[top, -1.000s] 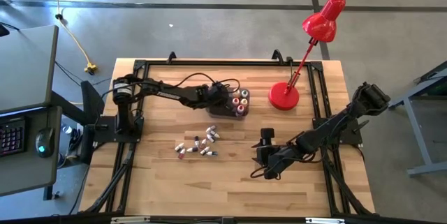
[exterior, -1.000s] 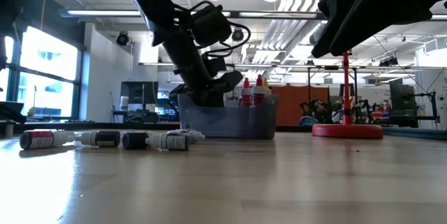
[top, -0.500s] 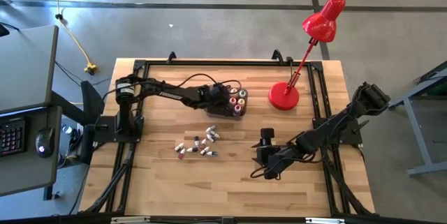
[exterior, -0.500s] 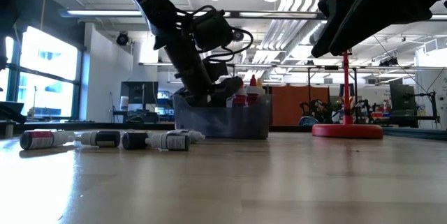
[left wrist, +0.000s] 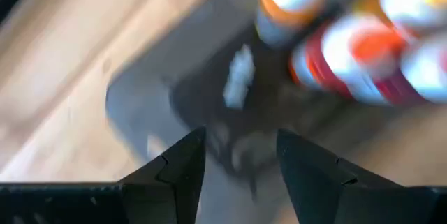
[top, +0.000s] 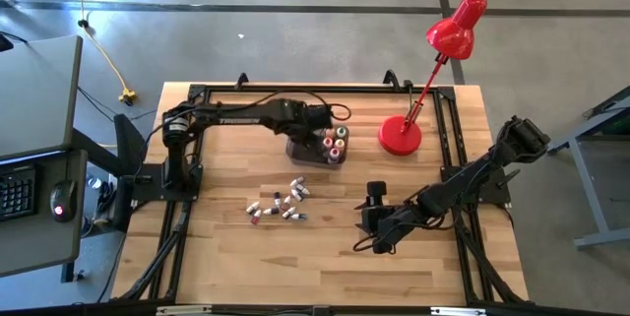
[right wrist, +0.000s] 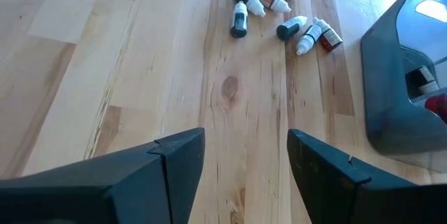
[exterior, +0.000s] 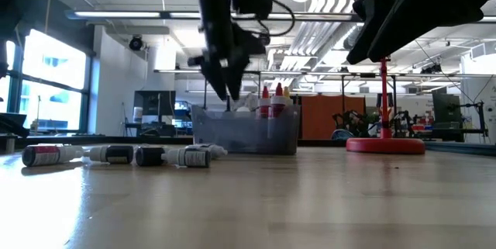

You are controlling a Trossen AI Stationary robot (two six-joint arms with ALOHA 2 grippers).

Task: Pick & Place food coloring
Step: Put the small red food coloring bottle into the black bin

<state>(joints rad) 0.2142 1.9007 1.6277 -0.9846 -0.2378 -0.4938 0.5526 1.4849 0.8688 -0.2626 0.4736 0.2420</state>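
Several slim whitish vials (top: 278,203) lie on their sides in a loose cluster on the table, also seen in the low view (exterior: 116,154) and the right wrist view (right wrist: 279,8). A dark grey bin (top: 307,149) holds upright bottles with red, yellow and green tops (top: 336,143). One whitish vial (left wrist: 239,84) lies flat on the bin's floor. My left gripper (left wrist: 237,137) hangs open and empty above the bin (exterior: 244,134), fingers pointing down (exterior: 230,90). My right gripper (right wrist: 244,140) waits open to the right of the loose vials (top: 369,220).
A red desk lamp (top: 402,136) stands on the table to the right of the bin, its head reaching past the far edge. Black frame rails (top: 187,208) run along the table's sides. Bare wood lies between the loose vials and the near edge.
My left gripper has risen out of the bin, where it reached down a second ago, and drawn back toward the far edge; its fingers now hang clear above the rim. The bin has slid slightly toward the table's left.
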